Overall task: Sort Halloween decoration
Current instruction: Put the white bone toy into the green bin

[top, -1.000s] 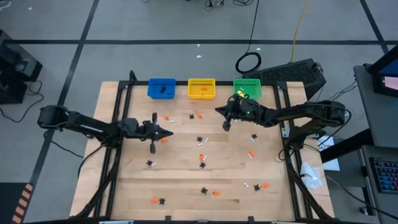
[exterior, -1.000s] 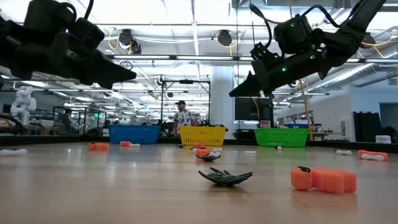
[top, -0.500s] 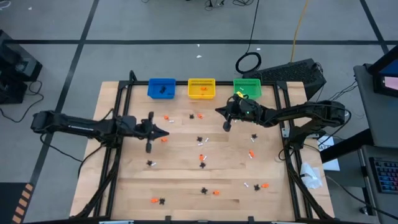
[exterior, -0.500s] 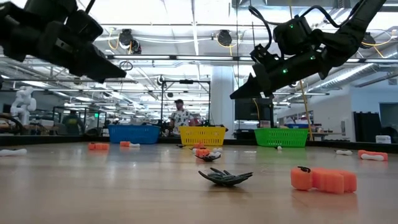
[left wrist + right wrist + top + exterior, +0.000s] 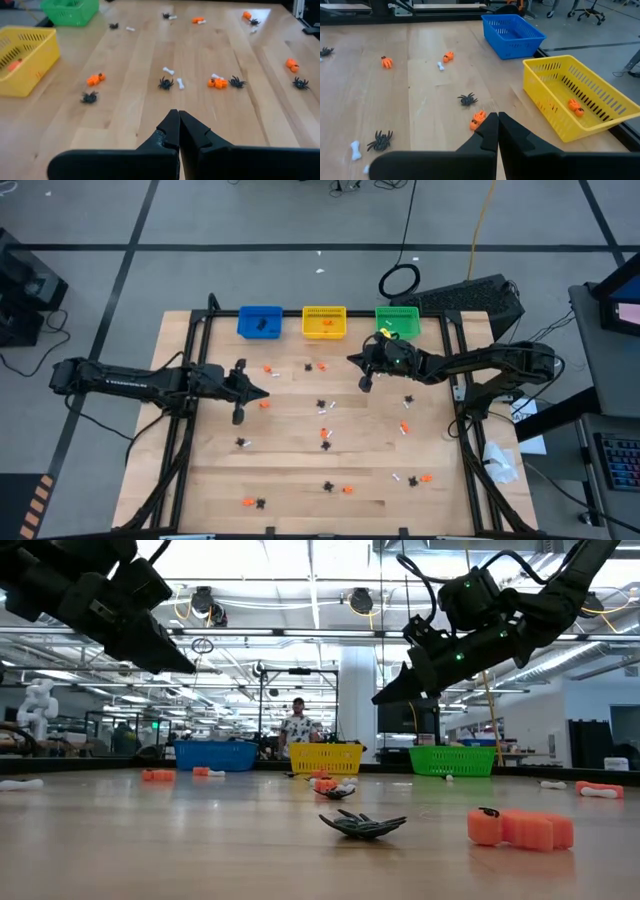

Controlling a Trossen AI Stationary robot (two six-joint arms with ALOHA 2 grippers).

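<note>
Picking a new toy looks like the job now: most Halloween decoration pieces lie spread over the table, few in the bins. The left gripper hangs pinched shut and empty; an orange piece sits just at its 5 o'clock. The right gripper (also shut, empty) waits near the yellow bin. Next: open wide, drop down.
</note>
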